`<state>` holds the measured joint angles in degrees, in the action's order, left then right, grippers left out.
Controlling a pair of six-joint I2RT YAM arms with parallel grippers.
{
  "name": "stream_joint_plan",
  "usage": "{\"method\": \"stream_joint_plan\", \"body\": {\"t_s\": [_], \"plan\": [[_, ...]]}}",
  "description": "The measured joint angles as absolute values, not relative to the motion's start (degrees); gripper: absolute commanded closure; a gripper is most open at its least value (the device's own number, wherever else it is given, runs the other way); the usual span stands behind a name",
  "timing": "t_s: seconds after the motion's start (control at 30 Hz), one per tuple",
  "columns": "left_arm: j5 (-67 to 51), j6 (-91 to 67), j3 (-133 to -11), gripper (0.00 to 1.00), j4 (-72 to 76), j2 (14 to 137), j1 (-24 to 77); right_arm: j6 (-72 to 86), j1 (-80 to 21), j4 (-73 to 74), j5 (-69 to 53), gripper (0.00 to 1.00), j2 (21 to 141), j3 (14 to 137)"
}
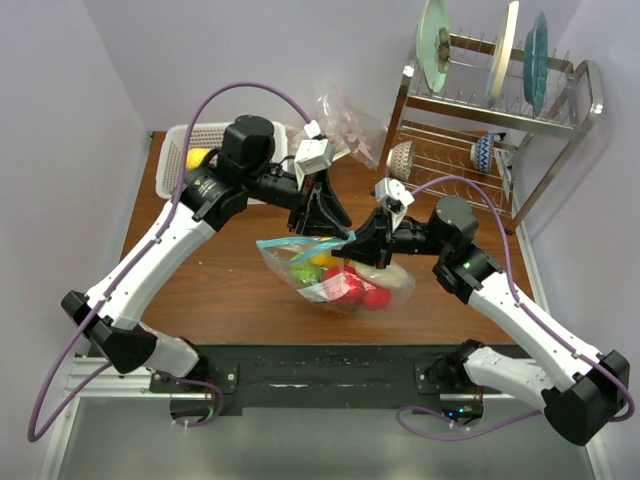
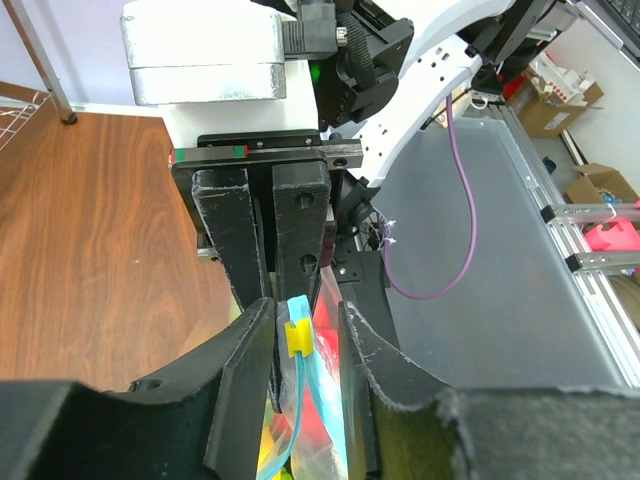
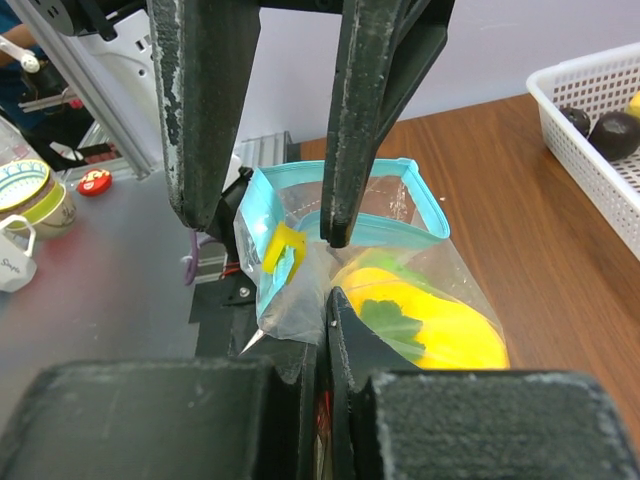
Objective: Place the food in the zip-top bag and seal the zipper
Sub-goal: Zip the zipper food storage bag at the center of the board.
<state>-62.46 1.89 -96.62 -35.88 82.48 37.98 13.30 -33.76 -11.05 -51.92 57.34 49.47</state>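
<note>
Several food pieces, yellow, green and red among them, lie inside the zip-top bag at mid-table. Leftover stock: one yellow piece and two dark pieces in the white mesh basket, but loading looks finished. Condition of zipper: gaping, yellow slider at one end, sealing not yet done. Tools: right gripper clamped on the bag film just below the rim; left gripper spread, fingers straddling the slider end.

White-and-black left arm angled inward, black two-finger left gripper with fingers parted; right arm angled inward, right gripper pinched closed; tips close together.
</note>
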Motion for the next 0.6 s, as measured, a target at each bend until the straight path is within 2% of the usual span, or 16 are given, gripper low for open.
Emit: {"method": "stream_joint_plan", "body": {"t_s": [0.07, 0.17, 0.3, 0.4, 0.43, 0.5, 0.53, 0.6], "plan": [[-62.5, 1.9, -96.6, 0.64, -35.9, 82.5, 38.0, 13.1, -33.8, -10.9, -51.9, 1.0, 57.3, 49.5], [-62.4, 1.9, -96.1, 0.58, -35.9, 82.5, 38.0, 13.0, -33.8, -10.7, -51.9, 1.0, 57.3, 49.5], [-61.3, 1.5, -95.1, 0.59, -36.4, 82.5, 38.0, 12.8, -33.9, -10.6, -51.9, 1.0, 57.3, 49.5], [-61.0, 1.3, -94.5, 0.67, -36.9, 82.5, 38.0, 12.8, -33.9, -10.5, -51.8, 1.0, 57.3, 49.5], [-61.0, 1.1, -94.4, 0.74, -37.1, 82.5, 38.0, 12.7, -33.9, -10.5, -51.8, 1.0, 57.3, 49.5], [-60.9, 1.1, -94.2, 0.82, -37.5, 82.5, 37.9, 12.7, -33.9, -10.3, -51.7, 1.0, 57.3, 49.5], [-60.9, 1.1, -94.2, 0.94, -37.6, 82.5, 38.0, 12.7, -33.9, -10.3, -51.7, 1.0, 57.3, 49.5], [-61.0, 1.1, -94.1, 1.0, -37.7, 82.5, 38.0, 12.6, -33.9, -10.2, -51.5, 1.0, 57.3, 49.5]]}}
